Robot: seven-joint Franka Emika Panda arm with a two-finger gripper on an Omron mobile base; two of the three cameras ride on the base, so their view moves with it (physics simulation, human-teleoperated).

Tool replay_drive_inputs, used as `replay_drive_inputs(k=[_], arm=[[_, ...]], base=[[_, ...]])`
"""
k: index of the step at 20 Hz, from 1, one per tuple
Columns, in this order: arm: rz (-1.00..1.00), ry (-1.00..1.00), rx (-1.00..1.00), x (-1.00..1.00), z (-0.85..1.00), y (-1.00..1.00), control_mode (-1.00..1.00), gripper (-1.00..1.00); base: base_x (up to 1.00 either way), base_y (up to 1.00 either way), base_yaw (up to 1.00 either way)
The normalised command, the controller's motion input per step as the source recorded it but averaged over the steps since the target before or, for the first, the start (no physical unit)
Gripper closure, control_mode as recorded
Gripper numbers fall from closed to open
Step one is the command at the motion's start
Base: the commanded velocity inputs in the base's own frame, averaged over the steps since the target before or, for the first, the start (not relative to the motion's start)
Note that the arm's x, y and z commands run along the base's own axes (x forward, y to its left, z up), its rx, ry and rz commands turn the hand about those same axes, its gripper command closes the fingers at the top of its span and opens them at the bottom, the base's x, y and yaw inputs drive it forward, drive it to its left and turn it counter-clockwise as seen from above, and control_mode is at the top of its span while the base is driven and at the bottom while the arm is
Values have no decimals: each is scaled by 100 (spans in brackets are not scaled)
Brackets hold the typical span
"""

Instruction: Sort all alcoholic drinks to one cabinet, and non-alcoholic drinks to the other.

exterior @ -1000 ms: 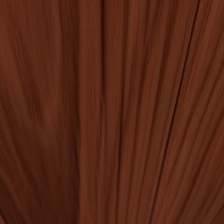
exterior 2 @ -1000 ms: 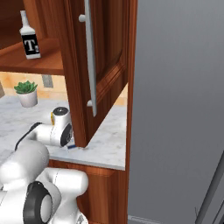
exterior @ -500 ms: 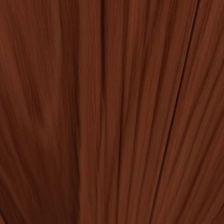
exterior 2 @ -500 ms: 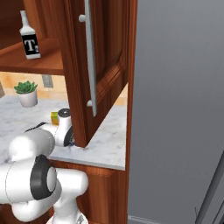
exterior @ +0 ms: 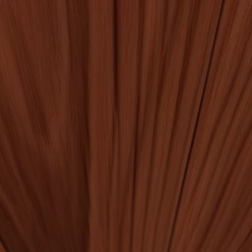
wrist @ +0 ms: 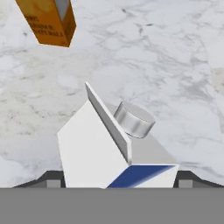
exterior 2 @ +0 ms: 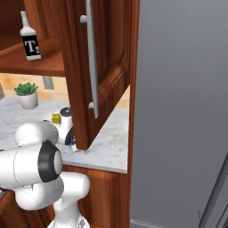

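The gripper (wrist: 117, 186) straddles the milk carton (wrist: 105, 148), grip not yet clear; off-centre jaws could tip it toward the juice carton (wrist: 47, 21) ahead

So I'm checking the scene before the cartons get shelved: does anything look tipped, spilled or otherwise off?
Nothing stands out. The milk carton sits between the hand's fingertips with its cap on, the juice carton stands apart on the marble counter with no spill, and the bottle with the "T" label stands upright on the cabinet shelf.
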Motion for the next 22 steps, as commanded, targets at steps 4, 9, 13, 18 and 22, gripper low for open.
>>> replay_drive_inputs(k=[4, 9, 13, 18, 22], arm=[[-2, -1, 0, -32, 17, 2, -100, 100], [-14, -4, 0, -53, 88, 0, -100, 100], [-25, -11, 0, -56, 89, 0, -100, 100], [-23, -14, 0, -56, 81, 0, -100, 100], [-22, -15, 3, -57, 67, 0, -100, 100]], base=[[0, 0, 0], [0, 0, 0], [0, 0, 0], [0, 0, 0], [0, 0, 0]])
